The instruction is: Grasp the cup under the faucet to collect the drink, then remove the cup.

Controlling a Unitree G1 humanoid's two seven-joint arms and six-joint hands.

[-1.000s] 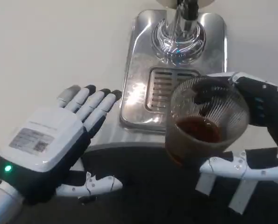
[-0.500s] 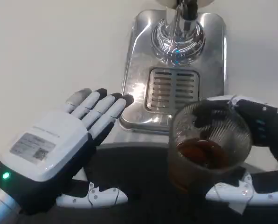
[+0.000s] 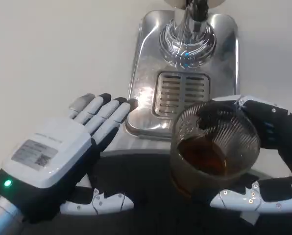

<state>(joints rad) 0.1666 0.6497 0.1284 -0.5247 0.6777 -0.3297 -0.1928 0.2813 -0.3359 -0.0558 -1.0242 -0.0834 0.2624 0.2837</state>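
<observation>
- Two hands frame the scene. The right hand (image 3: 263, 147) is wrapped around the cup (image 3: 214, 147), dark fingers (image 3: 271, 129) against its far right wall and a white finger (image 3: 244, 200) curved under its near side — a closed hold on the cup.
- The left hand (image 3: 62, 156) holds nothing; its fingers are straight and side by side, tips close to the near left corner of the drip tray (image 3: 141, 73), palm down above the table edge.
- The cup is ribbed clear plastic, upright or nearly so, with dark brown drink (image 3: 205, 156) filling its lower part. It sits clear of the tray's near edge, off to the near right, no longer beneath the faucet (image 3: 187, 34).
- The faucet base stands at the far end of the steel tray, with the slotted grate (image 3: 180, 95) in front of it, bare of any cup.
- Outward lies the white table (image 3: 53, 49), and along the bottom a dark surface (image 3: 146, 196) beneath both hands.
- Step in hand, as judged: collection looks done and removal is under way — the drink is in the cup and the cup is off the tray.
- The next move calls for keeping the cup level and the hold even, since thin ribbed plastic may flex and the liquid can slosh, then carrying it to a clear spot of table before loosening the fingers.
</observation>
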